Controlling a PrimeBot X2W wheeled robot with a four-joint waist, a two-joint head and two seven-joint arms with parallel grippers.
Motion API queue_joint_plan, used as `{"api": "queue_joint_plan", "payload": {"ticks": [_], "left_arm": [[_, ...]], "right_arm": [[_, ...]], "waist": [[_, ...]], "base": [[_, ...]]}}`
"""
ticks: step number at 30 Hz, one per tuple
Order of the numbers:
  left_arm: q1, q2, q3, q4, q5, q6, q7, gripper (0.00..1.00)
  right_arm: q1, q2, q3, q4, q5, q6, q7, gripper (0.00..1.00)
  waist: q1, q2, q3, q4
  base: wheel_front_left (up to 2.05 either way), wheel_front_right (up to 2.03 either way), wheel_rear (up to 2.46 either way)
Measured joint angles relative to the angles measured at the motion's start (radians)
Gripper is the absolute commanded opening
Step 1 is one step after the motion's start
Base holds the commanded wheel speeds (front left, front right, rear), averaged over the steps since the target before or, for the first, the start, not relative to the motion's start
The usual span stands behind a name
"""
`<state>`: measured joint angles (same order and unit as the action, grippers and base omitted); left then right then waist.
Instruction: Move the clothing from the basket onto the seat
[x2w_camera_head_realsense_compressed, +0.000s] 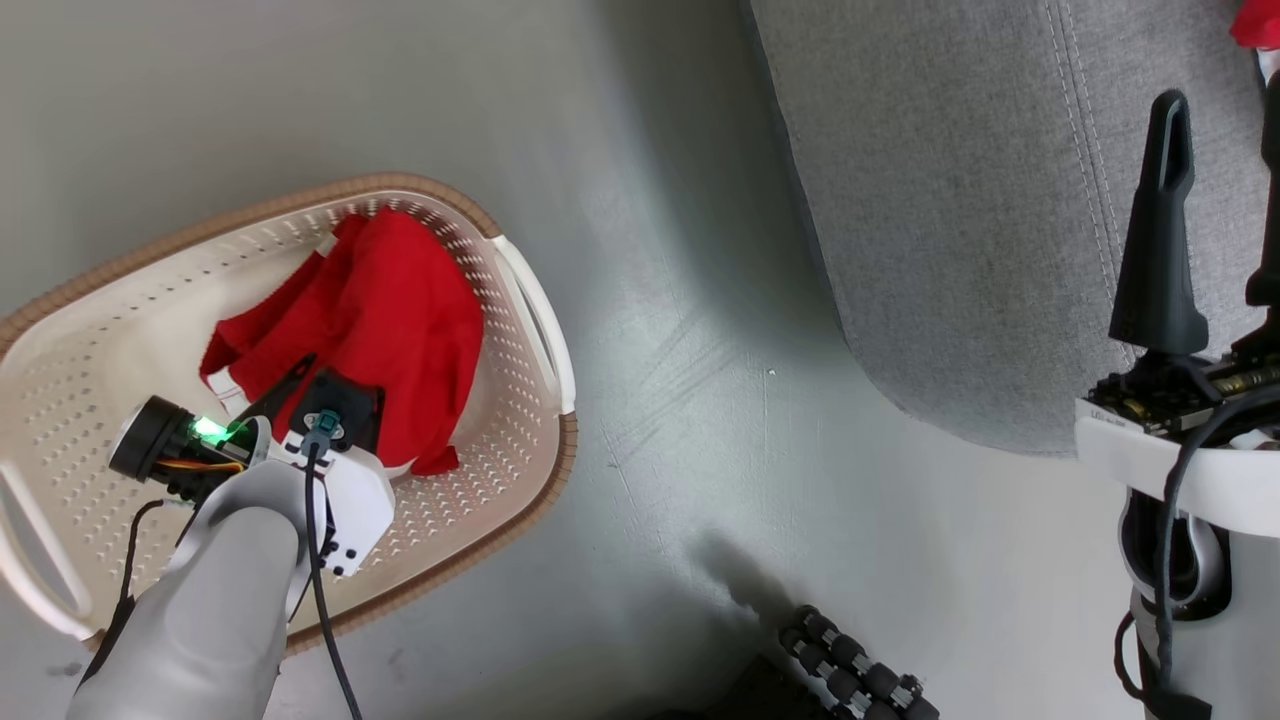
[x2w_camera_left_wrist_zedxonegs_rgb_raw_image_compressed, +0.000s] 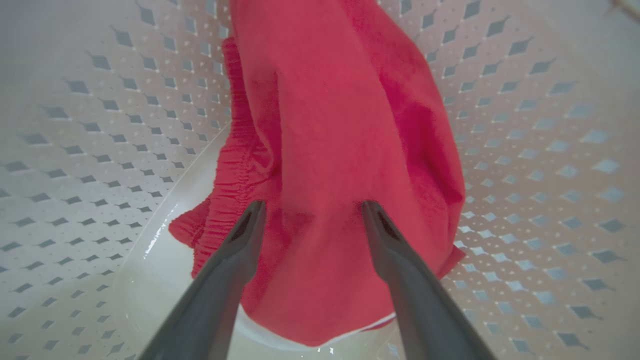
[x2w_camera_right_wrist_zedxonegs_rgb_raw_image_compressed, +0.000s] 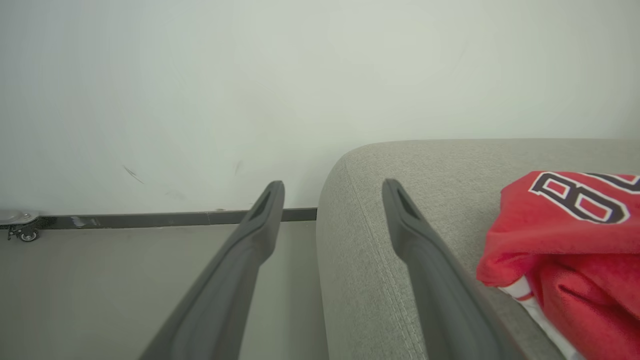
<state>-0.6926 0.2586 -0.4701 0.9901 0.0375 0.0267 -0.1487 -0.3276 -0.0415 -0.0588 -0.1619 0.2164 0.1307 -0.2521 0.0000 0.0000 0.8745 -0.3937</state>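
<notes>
The grey sofa cushion (x2w_camera_head_realsense_compressed: 960, 200) is at the robot's right side. At the left, the cream perforated laundry basket (x2w_camera_head_realsense_compressed: 120, 260) stands on the floor (x2w_camera_head_realsense_compressed: 700, 400). A crumpled red garment (x2w_camera_head_realsense_compressed: 400, 310) lies inside the basket against its wall, and a red jersey (x2w_camera_right_wrist_zedxonegs_rgb_raw_image_compressed: 565, 240) with black, white-edged lettering rests on the cushion. The left gripper (x2w_camera_left_wrist_zedxonegs_rgb_raw_image_compressed: 312, 206) is down in the basket, fingers spread wide just over the cloth and gripping nothing. The right gripper (x2w_camera_right_wrist_zedxonegs_rgb_raw_image_compressed: 332, 187) is spread and empty at the cushion's corner.

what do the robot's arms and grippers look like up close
Left gripper: two long, tapered dark grey jaws with slotted tips, on a white wrist block with a green light, a black cable and a pale grey forearm. Right gripper matches; its white wrist carries black cables too.
</notes>
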Motion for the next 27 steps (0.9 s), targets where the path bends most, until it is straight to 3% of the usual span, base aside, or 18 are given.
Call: {"api": "queue_joint_plan", "payload": {"ticks": [5, 6, 7, 8, 9, 27], "left_arm": [[-0.016, -0.006, -0.001, 0.003, -0.002, 0.0, -0.001, 0.99], [-0.022, -0.008, -0.001, 0.003, -0.002, 0.0, -0.002, 0.53], [-0.027, -0.008, -0.002, 0.004, -0.001, 0.0, -0.006, 0.34], [-0.032, -0.008, -0.002, 0.004, -0.001, 0.0, -0.006, 0.05], [-0.034, -0.007, -0.002, 0.006, -0.001, 0.0, -0.01, 0.0], [-0.044, -0.009, -0.025, 0.006, 0.006, -0.001, -0.073, 0.0]], "right_arm": [[-0.018, 0.0, 0.007, 0.0, 0.009, 0.0, 0.0, 1.0], [-0.024, 0.0, 0.009, 0.0, 0.015, 0.0, 0.0, 1.0], [-0.029, 0.0, 0.011, 0.0, 0.018, 0.0, 0.0, 1.0], [-0.034, 0.0, 0.013, 0.0, 0.022, 0.0, 0.0, 1.0], [-0.039, 0.0, 0.016, 0.001, 0.025, 0.0, 0.0, 1.0], [-0.067, 0.0, -0.005, 0.03, 0.025, 0.0, 0.0, 1.0]], "waist": [[0.0, 0.0, 0.022, -0.014], [0.0, 0.0, 0.026, -0.016], [0.0, 0.0, 0.03, -0.019], [0.0, 0.0, 0.033, -0.021], [0.0, 0.0, 0.036, -0.024], [0.0, 0.0, 0.003, -0.011]], "base": [[0.0, 0.0, 0.0], [0.0, 0.0, 0.0], [0.0, 0.0, 0.0], [0.0, 0.0, 0.0], [0.0, 0.0, 0.0], [0.0, 0.0, 0.0]]}}
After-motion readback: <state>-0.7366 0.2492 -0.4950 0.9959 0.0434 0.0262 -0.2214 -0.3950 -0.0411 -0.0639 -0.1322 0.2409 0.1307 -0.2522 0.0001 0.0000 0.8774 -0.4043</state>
